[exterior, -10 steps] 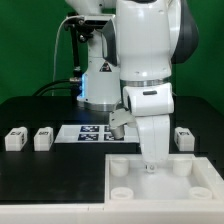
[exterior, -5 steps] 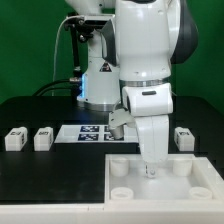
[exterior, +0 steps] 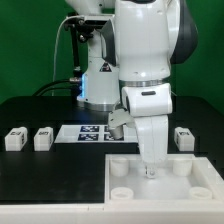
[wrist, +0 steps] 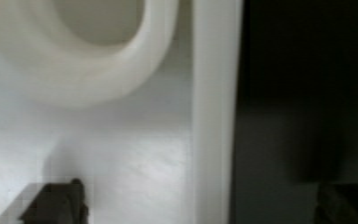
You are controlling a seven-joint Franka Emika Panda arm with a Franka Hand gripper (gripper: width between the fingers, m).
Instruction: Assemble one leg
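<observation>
Your gripper [exterior: 150,169] points straight down at the back edge of the large white tray-like piece [exterior: 165,196]. In the wrist view its fingers [wrist: 51,203] stand spread wide and hold nothing. One hangs over the tray's white floor and the other over the black table [wrist: 309,90]. The tray's raised wall [wrist: 215,110] runs between them. A round socket [wrist: 87,40] sits in the floor near the inner finger. Behind the tray, well apart from the fingers toward the exterior view's right, the leg [exterior: 184,138] rests on the table, untouched. Toward the exterior view's left, the marker board [exterior: 85,133] lies flat, partly hidden by the arm. Farthest from the fingers, a second leg [exterior: 43,138] and a third leg [exterior: 14,140] sit side by side.
</observation>
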